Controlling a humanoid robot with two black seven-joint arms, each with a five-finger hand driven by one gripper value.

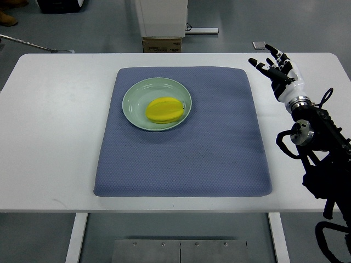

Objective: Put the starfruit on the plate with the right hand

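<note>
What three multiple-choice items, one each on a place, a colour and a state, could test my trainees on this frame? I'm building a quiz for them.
1. Where is the starfruit?
A. On the bare table
B. On the plate
C. In the right hand

2. What colour is the mat under the plate?
A. Blue-grey
B. Red
C. Yellow

3. How is the right hand?
A. Closed on the fruit
B. Pressing on the plate
C. Open, holding nothing

Key: 1 B, the yellow fruit lies inside the pale green plate. 2 A, the mat is blue-grey on a white table. 3 C, the fingers are spread, off to the mat's right.
</note>
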